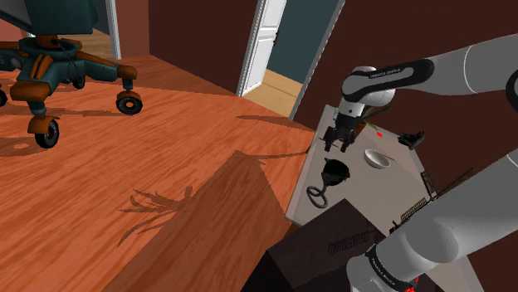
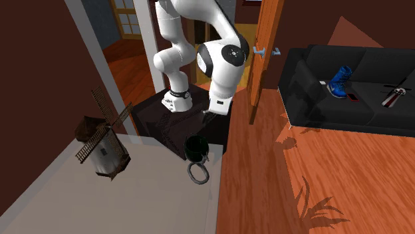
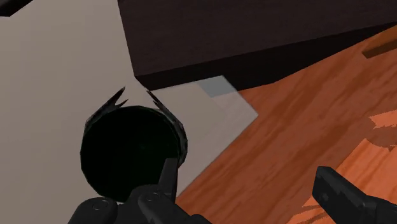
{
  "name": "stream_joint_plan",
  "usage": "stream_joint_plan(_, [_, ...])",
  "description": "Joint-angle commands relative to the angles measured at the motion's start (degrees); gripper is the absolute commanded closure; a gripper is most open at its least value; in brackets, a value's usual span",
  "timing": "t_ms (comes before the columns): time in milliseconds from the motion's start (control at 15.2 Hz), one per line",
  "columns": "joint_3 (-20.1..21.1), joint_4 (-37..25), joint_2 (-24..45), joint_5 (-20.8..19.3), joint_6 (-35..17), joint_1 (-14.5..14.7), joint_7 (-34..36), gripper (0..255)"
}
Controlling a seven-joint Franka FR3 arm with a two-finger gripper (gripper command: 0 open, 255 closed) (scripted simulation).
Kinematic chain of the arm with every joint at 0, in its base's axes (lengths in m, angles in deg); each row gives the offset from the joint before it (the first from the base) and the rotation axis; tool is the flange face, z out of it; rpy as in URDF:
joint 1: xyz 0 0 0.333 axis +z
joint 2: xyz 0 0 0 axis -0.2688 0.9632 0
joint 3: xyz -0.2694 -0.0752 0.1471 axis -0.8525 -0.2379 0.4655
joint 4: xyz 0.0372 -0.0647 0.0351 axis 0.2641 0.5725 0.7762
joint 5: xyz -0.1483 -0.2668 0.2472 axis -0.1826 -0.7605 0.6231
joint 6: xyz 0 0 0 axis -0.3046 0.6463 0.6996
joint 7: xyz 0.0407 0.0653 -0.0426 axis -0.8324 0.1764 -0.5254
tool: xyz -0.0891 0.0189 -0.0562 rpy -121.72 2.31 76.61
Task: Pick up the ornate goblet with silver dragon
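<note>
Just one dark goblet point(image 3: 127, 149) sits beside the spread pincer point(image 3: 246, 168), unheld.

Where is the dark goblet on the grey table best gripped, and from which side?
Probably the rim of the dark spiky-rimmed goblet, from above, one of the fingers inside the bowl and one outside: its wide mouth faces up toward the open gripper.

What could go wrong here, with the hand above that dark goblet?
1. The open hand is off-centre: one finger hangs over the goblet, the other past the table edge over the floor, so closing may miss the goblet.
2. The goblet stands near that edge, so a nudge could tip it onto the floor.
</note>
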Motion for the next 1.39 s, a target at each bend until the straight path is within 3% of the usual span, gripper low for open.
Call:
stream_joint_plan(0, [-1.0, -2.0, 4.5, 0.5, -1.9, -0.8, -1.0, 0])
stream_joint_plan(660, [-3.3, -16.9, 26.8, 5.2, -6.1, -5.8, -5.0, 0])
stream_joint_plan(1320, [-2.5, -16.7, 31.3, 6.6, -10.6, -6.5, -5.8, 0])
